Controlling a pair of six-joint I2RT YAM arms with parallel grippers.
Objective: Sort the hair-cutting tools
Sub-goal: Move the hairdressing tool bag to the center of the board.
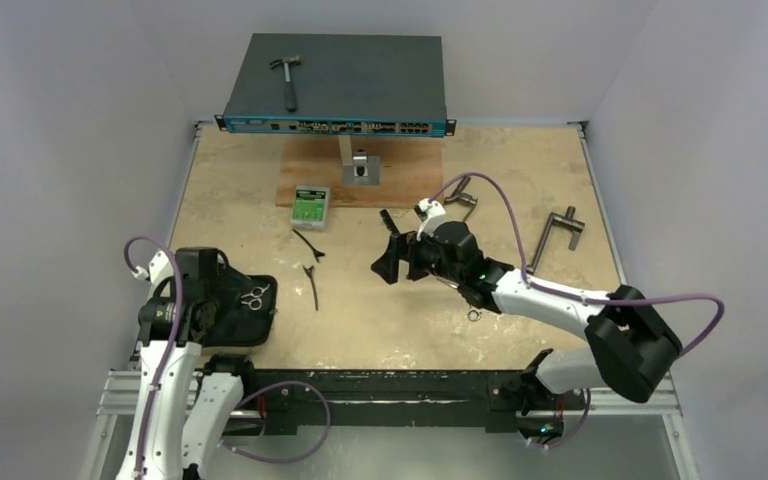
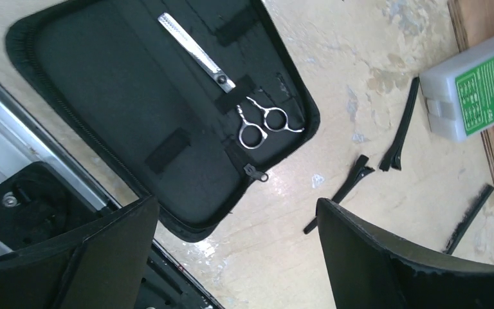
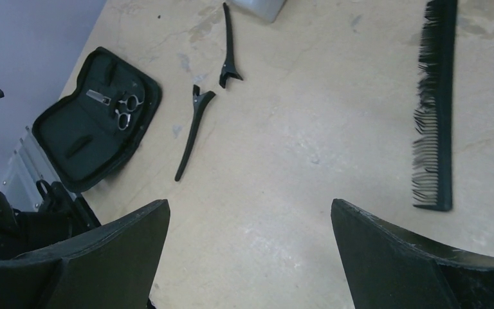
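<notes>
Silver scissors (image 2: 244,109) lie strapped inside an open black zip case (image 2: 103,96) at the table's left (image 1: 240,305). Two slim black hair clips (image 2: 402,125) (image 2: 344,190) rest on the bare table right of the case. A long black comb (image 3: 439,109) lies further right. My left gripper (image 2: 237,203) hovers open over the case's near corner, holding nothing. At mid-table my right gripper (image 3: 250,203) stands open above bare wood, with the comb just behind it and the clips (image 3: 192,132) to its left. A small silver ring (image 1: 473,315) shows beside my right forearm, the rest of that object hidden.
A white and green box (image 1: 311,205) sits behind the clips on a brown board. Two grey T-handle tools (image 1: 465,195) (image 1: 560,232) lie at the back right. A hammer (image 1: 286,78) rests on a network switch (image 1: 360,80) at the back. White walls enclose the table.
</notes>
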